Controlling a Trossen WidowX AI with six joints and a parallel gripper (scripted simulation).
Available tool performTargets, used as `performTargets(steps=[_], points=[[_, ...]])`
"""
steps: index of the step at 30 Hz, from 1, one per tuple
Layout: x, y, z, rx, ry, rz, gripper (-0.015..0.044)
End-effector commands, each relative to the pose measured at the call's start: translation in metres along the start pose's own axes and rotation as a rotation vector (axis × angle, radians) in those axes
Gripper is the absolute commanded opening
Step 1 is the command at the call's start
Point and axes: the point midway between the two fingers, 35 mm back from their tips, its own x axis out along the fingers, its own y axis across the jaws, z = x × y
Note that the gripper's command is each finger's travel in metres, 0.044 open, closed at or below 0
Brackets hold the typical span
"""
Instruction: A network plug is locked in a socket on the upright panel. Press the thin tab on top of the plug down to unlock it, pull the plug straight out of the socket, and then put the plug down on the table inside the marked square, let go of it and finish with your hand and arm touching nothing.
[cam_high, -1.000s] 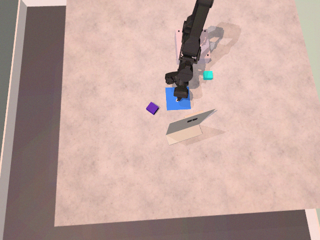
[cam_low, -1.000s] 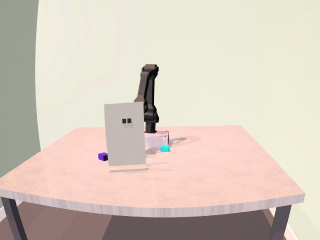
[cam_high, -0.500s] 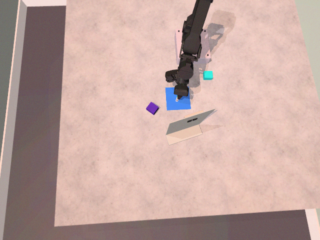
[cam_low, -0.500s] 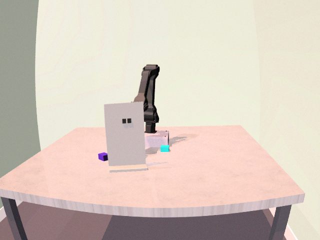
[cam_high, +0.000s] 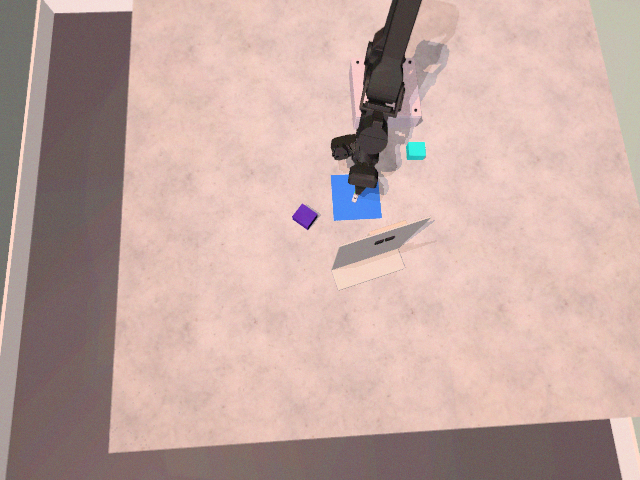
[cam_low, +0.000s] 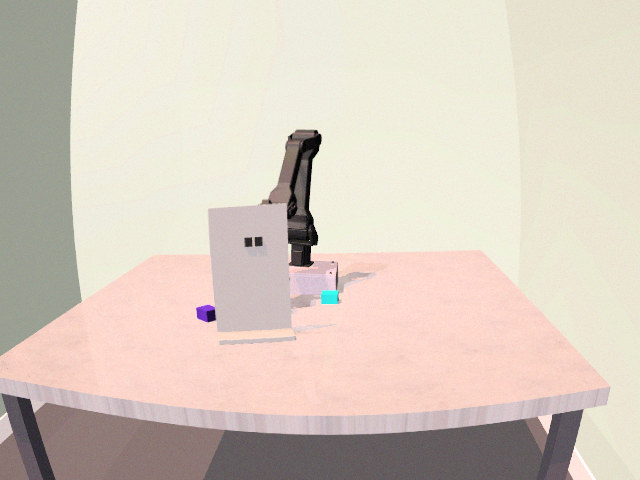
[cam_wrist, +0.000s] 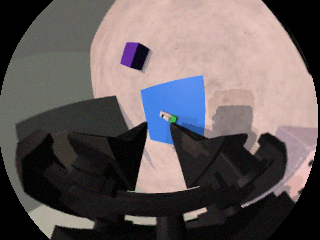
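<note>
One plug (cam_high: 354, 198), top view: lying on the blue marked square (cam_high: 361, 207) beneath the gripper (cam_high: 360, 190); panel (cam_high: 379, 242) nearby. Exterior view: panel hides both. Wrist view: fingers parted, gripping nothing; plug on square beyond them.

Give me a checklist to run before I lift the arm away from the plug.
1. Plug out of the socket: ok, both sockets on the panel look vacant.
2. Plug inside the blue square: ok, it lies on the blue, clear of the edges.
3. Claw open: ok, the fingers stand apart.
4. Fingers clear of the plug: cannot tell; in the wrist view the plug sits right at the tips.
5. Lift path free: ok, purple cube and cyan cube lie off to the sides.
</note>
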Motion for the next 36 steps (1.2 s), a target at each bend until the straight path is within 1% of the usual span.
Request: performTargets(steps=[1,36], points=[[-0.003,-0.003,0.0,-0.004,0.003,-0.007,0.0156],[-0.043,0.028,0.0,-0.004,0.002,-0.007,0.0156]])
